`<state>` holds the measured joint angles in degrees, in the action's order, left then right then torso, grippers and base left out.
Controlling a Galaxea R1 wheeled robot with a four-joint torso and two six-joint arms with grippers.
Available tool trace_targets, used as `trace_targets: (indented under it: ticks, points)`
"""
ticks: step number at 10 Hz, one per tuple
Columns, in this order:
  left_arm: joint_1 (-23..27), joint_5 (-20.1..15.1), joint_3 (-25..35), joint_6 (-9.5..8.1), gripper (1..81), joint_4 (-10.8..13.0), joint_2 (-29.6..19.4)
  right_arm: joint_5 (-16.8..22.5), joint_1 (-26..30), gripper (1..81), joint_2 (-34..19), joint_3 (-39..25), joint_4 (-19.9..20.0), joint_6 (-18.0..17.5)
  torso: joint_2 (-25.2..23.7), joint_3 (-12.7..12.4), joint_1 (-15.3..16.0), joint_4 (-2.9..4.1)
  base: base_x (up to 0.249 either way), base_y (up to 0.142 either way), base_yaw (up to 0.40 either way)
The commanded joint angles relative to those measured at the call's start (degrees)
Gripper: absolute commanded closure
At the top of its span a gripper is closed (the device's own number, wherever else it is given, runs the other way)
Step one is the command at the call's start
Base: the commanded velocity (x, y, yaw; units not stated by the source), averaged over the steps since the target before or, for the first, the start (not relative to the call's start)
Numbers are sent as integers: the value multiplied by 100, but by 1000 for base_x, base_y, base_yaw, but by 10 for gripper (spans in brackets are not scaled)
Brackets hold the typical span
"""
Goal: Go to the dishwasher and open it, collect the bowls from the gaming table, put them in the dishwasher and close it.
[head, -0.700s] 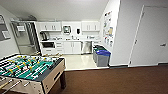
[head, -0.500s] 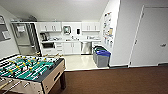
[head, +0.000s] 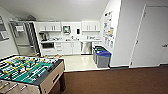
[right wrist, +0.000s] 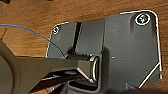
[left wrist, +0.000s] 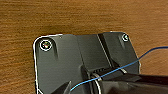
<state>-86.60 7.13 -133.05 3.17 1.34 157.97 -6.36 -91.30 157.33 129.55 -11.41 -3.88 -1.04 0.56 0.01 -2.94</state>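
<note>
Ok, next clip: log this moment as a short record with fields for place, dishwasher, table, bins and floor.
place: kitchenette seen ahead from a carpeted room
dishwasher: steel front under the counter, door shut, between white cabinets and the bins
gaming table: table-football table with green field, near left of the head view; bowls not discernible on it
bins: grey with blue tops, by the right wall
floor: brown carpet, pale kitchen floor beyond

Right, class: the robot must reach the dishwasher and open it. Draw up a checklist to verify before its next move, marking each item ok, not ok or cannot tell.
1. Dishwasher in sight, under the far counter: ok.
2. Dishwasher door open: not ok, steel front looks closed.
3. Floor towards it free: ok.
4. Blue-lidded bins stand right of the route, not across it: ok.
5. Table-football table close on the left, apart from the route: ok.
6. Bowls located: cannot tell.
</note>
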Motion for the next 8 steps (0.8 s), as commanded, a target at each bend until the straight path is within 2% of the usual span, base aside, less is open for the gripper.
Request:
trace_targets:
  ticks: [1,8]
  points:
    - [297,-257,77,43,10,77,-54,250,230,10,-68,-54,-81,27,0,0,0,0,100,0,0]
    - [306,-256,77,35,10,77,-54,250,230,10,-68,-62,-81,27,0,0,0,0,105,0,0]
